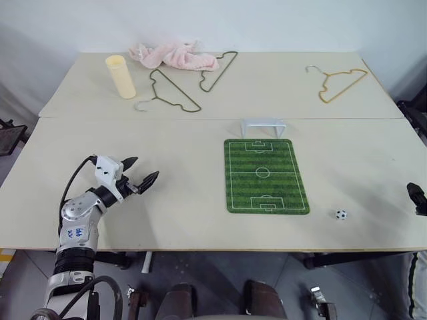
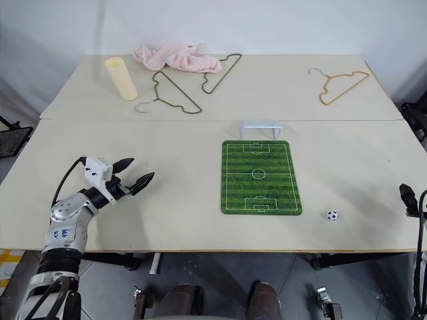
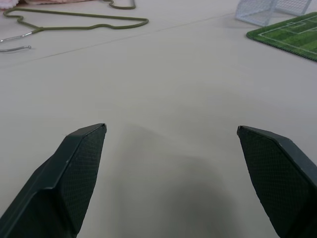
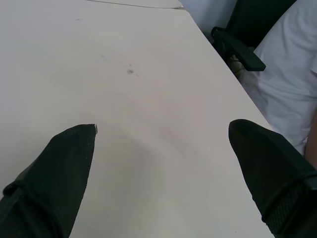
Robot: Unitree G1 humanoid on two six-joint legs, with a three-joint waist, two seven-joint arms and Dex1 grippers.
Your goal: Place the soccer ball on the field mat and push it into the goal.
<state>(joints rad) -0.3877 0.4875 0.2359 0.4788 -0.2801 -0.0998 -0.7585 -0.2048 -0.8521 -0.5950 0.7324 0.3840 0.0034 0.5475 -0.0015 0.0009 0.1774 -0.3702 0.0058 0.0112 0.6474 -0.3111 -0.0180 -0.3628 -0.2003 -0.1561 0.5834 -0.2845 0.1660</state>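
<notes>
Left eye view: the soccer ball (image 1: 341, 214) is sitting on the bare desk (image 1: 187, 200) just right of the field mat (image 1: 265, 176), whose long axis is running toward the goal (image 1: 263, 127) at its far end. The round ball is likely rolling off the desk edge if nudged. Wrist views: the left gripper (image 3: 171, 134) and right gripper (image 4: 161, 130) are both hanging apart, empty.

Green striped field mat (image 1: 266, 176) with white pitch lines, white goal (image 1: 263, 127) at its twelve o'clock, white ball with black patches (image 1: 341, 215) at four o'clock, pink cloth (image 1: 175, 55), pale yellow cup (image 1: 121, 77), olive hangers (image 1: 172, 94), gold hanger (image 1: 340, 83), beige table (image 1: 187, 200).
</notes>
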